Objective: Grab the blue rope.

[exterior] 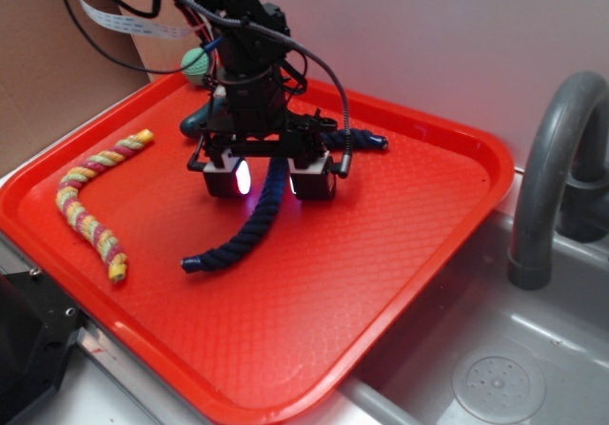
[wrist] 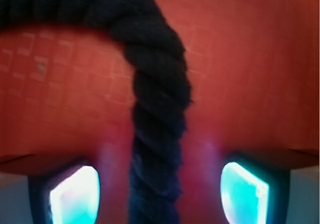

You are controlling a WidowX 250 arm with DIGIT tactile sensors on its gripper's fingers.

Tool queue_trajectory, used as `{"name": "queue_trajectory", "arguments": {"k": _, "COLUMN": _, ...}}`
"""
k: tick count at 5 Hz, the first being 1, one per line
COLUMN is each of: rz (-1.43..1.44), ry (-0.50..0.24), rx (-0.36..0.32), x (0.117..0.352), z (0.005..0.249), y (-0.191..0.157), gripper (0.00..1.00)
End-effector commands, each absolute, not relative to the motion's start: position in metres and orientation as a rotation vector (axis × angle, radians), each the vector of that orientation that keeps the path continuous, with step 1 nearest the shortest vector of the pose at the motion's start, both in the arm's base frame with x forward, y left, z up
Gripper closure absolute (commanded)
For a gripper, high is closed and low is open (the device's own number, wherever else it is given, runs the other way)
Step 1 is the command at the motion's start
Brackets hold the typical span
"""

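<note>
The blue rope (exterior: 249, 237) is a thick navy twisted rope lying curved on the red tray (exterior: 381, 244), one bound end at the front left, the other near the back right. My gripper (exterior: 270, 180) is low over its middle, open, with a lit finger on each side of the rope and not touching it. In the wrist view the rope (wrist: 160, 114) runs between the glowing pads (wrist: 75, 196), with a gap on both sides. The gripper (wrist: 159, 194) straddles it close to the tray.
A pink-yellow-green striped rope (exterior: 90, 197) lies at the tray's left. A dark green piece (exterior: 202, 116) and a green ball (exterior: 195, 62) sit behind the arm. A grey faucet (exterior: 552, 168) and steel sink (exterior: 495, 368) are to the right.
</note>
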State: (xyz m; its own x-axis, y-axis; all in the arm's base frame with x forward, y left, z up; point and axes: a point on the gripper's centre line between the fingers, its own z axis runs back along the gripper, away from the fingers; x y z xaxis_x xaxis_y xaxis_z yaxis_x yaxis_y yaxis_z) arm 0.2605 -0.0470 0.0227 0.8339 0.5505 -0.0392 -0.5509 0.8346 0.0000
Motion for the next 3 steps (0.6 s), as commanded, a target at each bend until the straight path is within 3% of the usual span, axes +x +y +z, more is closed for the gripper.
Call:
{"name": "queue_trajectory", "arguments": {"k": 1, "rz": 0.564, "ry": 0.042, "rx": 0.006, "x": 0.250, "z": 0.013, "y": -0.047, "gripper": 1.00}}
{"name": "queue_trajectory", "arguments": {"k": 2, "rz": 0.536, "ry": 0.056, "rx": 0.023, "x": 0.247, "z": 0.020, "y": -0.044, "gripper": 1.00}}
{"name": "queue_trajectory", "arguments": {"k": 3, "rz": 0.592, "ry": 0.023, "rx": 0.133, "x": 0.242, "z": 0.070, "y": -0.033, "gripper": 1.00}}
